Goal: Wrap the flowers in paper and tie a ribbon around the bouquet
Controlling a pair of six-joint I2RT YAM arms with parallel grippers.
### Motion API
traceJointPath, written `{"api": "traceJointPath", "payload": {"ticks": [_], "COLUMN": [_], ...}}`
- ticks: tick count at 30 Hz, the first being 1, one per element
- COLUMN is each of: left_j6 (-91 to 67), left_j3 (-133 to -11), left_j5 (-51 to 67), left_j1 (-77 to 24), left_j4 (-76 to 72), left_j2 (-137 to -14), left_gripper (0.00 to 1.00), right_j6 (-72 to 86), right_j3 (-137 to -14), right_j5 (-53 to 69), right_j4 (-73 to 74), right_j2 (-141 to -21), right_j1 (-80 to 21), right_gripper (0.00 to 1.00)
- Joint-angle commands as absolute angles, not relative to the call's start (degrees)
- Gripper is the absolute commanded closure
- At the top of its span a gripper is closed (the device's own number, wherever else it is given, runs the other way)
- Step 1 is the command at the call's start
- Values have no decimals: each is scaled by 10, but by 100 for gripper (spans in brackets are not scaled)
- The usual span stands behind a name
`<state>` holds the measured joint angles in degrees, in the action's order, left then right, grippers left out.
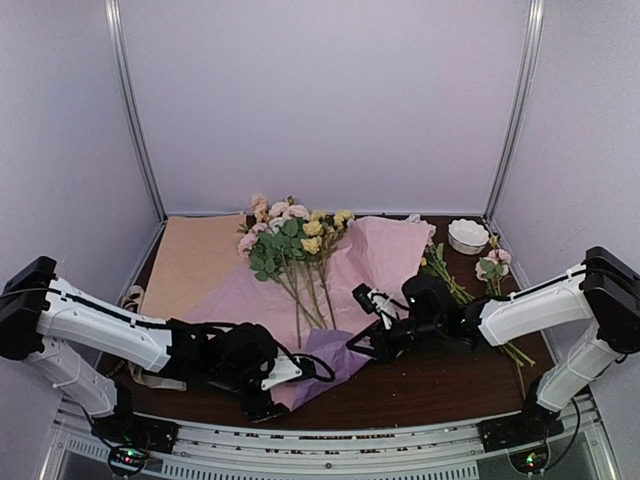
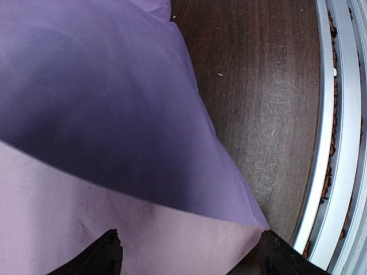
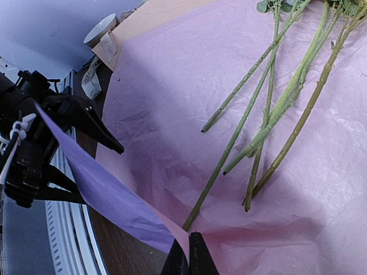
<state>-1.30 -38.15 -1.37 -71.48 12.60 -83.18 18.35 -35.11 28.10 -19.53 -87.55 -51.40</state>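
Note:
The flowers [image 1: 292, 238], pale pink and yellow with green leaves, lie on the pink face of the paper [image 1: 385, 255], stems [image 3: 269, 114] pointing at the near edge. The paper's near corner [image 1: 328, 358] is folded up, showing its lilac side. My right gripper [image 3: 188, 255] is shut on that lifted edge, just below the stem ends. My left gripper [image 2: 190, 247] stands open, its fingers wide apart on either side of the paper's near corner [image 2: 172, 229]. The cream ribbon [image 1: 132, 297] lies in loops at the left, behind my left arm. No wrapped bouquet is in view.
A tan sheet [image 1: 190, 260] lies under the paper at the back left. A white bowl [image 1: 467, 236] and another loose bunch of stems and pink blooms [image 1: 488, 268] sit at the back right. The metal rail [image 2: 338, 143] runs along the table's near edge.

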Motion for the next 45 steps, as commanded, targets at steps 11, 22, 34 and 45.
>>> {"api": "traceJointPath", "payload": {"ticks": [11, 22, 34, 45], "left_j6": [-39, -49, -111, -98], "left_j3": [-313, -381, -375, -487], "left_j5": [29, -43, -67, -47], "left_j1": [-730, -730, -711, -682], "left_j4": [-7, 14, 133, 320], "left_j2": [-740, -897, -832, -847], "left_gripper": [3, 24, 100, 100], "right_j6": [212, 215, 134, 97], "right_j3": [-362, -362, -383, -488], "right_j5": [291, 296, 346, 478], "right_j4": [-206, -208, -75, 97], "right_j2": [-878, -880, -842, -807], "right_j1": [-502, -497, -489, -423], "right_gripper": [100, 100, 91, 62]}}
